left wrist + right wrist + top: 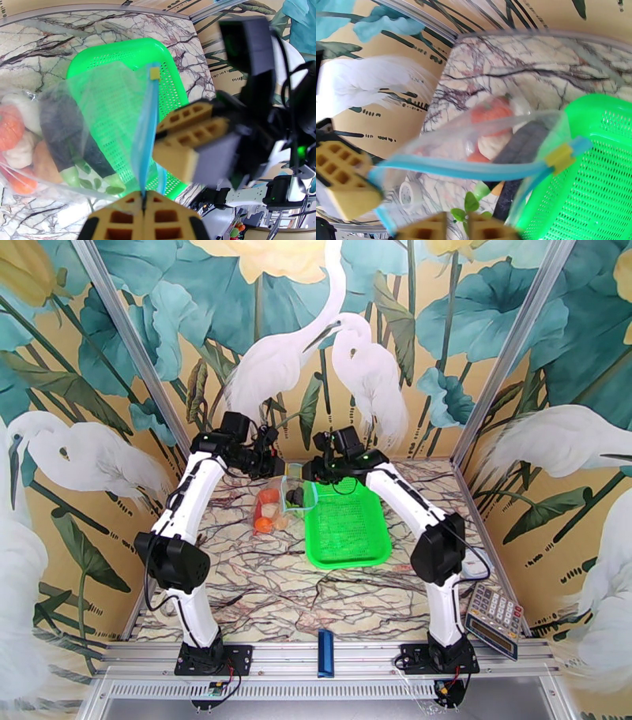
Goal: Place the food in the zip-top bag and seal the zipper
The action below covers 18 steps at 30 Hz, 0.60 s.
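The thin light-blue zipper strip (147, 130) runs from the left end effector (144, 198), clamped on it, toward the bright green mesh basket (118, 51); the right end effector (457, 222), slightly apart, is beside it.

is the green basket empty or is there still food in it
Empty: the green basket shows bare mesh; the toy vegetables sit inside the clear bag beside it.
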Each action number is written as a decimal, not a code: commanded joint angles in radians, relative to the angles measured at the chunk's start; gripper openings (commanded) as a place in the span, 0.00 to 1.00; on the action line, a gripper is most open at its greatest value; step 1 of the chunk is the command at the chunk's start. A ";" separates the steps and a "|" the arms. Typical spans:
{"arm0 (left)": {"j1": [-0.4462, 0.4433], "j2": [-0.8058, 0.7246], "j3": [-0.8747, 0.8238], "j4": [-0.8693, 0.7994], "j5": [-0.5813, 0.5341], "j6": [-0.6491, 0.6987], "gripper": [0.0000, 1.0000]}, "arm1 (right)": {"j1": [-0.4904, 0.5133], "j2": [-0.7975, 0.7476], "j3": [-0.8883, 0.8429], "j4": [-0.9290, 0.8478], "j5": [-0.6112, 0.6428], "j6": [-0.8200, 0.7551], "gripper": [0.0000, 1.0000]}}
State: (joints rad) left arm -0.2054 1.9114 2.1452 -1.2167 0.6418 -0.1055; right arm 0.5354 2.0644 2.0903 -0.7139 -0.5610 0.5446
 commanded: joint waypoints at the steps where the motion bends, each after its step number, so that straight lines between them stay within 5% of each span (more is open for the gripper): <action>1: -0.006 0.008 0.033 -0.034 0.005 0.024 0.03 | 0.000 -0.057 0.052 -0.112 0.101 -0.099 0.41; 8: -0.006 0.018 0.034 -0.042 0.002 0.029 0.03 | 0.001 -0.106 -0.029 -0.225 0.230 -0.223 0.44; 12: -0.006 0.024 0.034 -0.041 0.004 0.026 0.03 | -0.001 -0.085 -0.053 -0.222 0.213 -0.225 0.54; 18: -0.006 0.026 0.034 -0.042 0.004 0.021 0.03 | -0.001 -0.026 -0.041 -0.188 0.141 -0.198 0.54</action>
State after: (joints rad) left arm -0.2054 1.9137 2.1517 -1.2423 0.6418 -0.0925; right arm 0.5354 2.0014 2.0518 -0.9131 -0.3866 0.3504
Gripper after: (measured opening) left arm 0.048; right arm 0.537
